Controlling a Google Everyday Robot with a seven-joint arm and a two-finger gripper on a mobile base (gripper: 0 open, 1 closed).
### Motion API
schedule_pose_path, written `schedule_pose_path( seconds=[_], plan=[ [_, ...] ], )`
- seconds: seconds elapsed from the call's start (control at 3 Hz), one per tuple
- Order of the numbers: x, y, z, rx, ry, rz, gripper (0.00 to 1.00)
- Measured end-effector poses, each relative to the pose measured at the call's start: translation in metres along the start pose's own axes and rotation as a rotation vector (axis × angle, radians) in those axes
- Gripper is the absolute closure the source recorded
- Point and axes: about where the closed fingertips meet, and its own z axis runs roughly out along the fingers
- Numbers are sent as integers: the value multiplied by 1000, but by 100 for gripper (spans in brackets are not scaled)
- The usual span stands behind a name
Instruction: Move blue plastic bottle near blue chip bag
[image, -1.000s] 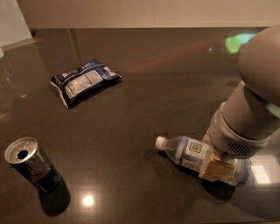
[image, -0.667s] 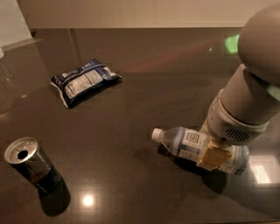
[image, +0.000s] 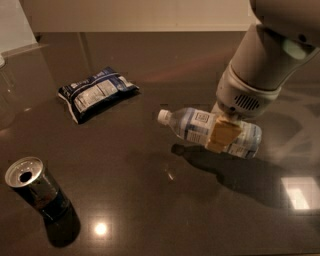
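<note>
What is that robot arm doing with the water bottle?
The robot's pincer is clamped around the blue plastic bottle, holding it sideways. The bottle seems lifted just off the dark table, with its shadow underneath. Its white cap points left, toward the blue chip bag, which lies farther left and back with a gap between them. A dark can stands at the front left, untouched.

Dark glossy table (image: 150, 200) fills the frame, with light glints at lower left and lower right. Pale wall (image: 130, 12) along the top. Gripper (image: 222, 132) right of centre.
</note>
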Motion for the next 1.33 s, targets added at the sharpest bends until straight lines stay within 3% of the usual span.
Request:
schedule_pose_path(
  seconds=[1.33],
  plan=[
    [-139, -73, 40, -30, -71, -30, 100]
  ],
)
